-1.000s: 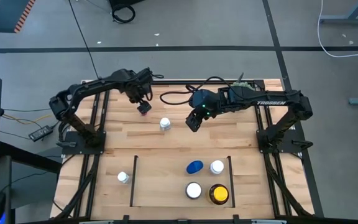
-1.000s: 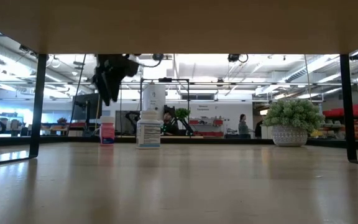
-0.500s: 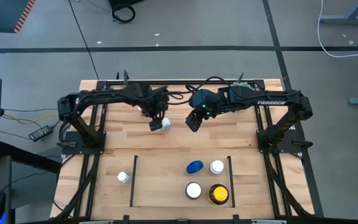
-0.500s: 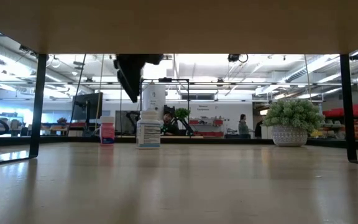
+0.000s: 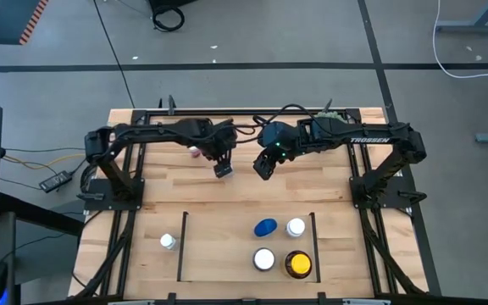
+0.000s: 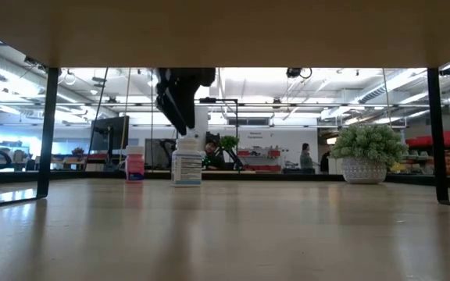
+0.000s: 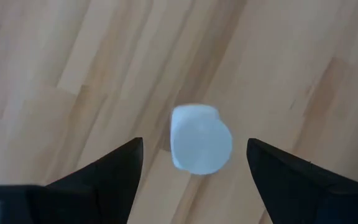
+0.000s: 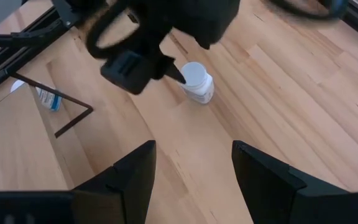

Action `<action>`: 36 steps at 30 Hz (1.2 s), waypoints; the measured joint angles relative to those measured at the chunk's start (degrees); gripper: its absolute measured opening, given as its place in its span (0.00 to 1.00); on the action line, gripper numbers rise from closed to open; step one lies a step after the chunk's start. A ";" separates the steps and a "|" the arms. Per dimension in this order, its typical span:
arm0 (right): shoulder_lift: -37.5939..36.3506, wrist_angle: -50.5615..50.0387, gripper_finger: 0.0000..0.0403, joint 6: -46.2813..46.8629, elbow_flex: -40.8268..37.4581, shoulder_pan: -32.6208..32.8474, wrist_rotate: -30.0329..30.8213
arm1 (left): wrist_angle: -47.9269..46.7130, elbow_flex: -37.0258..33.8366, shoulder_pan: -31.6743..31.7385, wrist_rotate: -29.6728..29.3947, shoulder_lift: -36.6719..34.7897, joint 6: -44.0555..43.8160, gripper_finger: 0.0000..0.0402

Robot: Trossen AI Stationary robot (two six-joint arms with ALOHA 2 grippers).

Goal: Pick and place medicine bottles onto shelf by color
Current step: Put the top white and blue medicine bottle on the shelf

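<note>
My left gripper (image 5: 221,167) hangs open, pointing down over a white-capped medicine bottle (image 7: 201,138) that stands on its base mid-table. The fingers stand either side of the cap (image 6: 187,142) and just above it, touching nothing. My right gripper (image 5: 263,165) waits open a little to the bottle's right. A reddish bottle (image 6: 134,164) stands beyond the left gripper. Another white-capped bottle (image 5: 168,241) sits left of the shelf (image 5: 219,246). In the shelf stand a blue bottle (image 5: 265,227), two white-capped ones (image 5: 296,227) (image 5: 263,258) and the amber one with a yellow cap (image 5: 298,264).
A spiky green plant in a pot (image 6: 369,152) stands near the table's far right corner. Thin black bars (image 5: 182,246) (image 5: 314,246) edge the shelf. Black frame rails run along the table's sides. The two arms are close together over the far middle of the table.
My left gripper has swung from above the reddish bottle toward the table's right and slightly toward the near edge. It now hangs over the white-capped bottle. The bottles have not moved, and the right arm has kept still.
</note>
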 joint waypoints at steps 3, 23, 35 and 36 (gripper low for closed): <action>0.00 -0.02 0.54 -0.44 0.00 0.00 -0.16 | 0.26 -0.04 -0.36 -0.05 2.22 -0.24 0.72; 0.00 -0.59 0.54 -2.12 -0.02 0.00 -0.16 | 0.85 -0.04 -1.32 -2.60 5.18 0.46 0.60; 0.00 -0.84 0.54 -2.60 -0.02 0.00 -0.16 | 0.02 0.16 -1.32 -1.43 4.93 0.04 0.44; 0.00 -1.35 0.54 -2.58 -0.02 0.00 -0.16 | -1.07 0.45 -1.32 -1.39 4.81 -0.32 0.46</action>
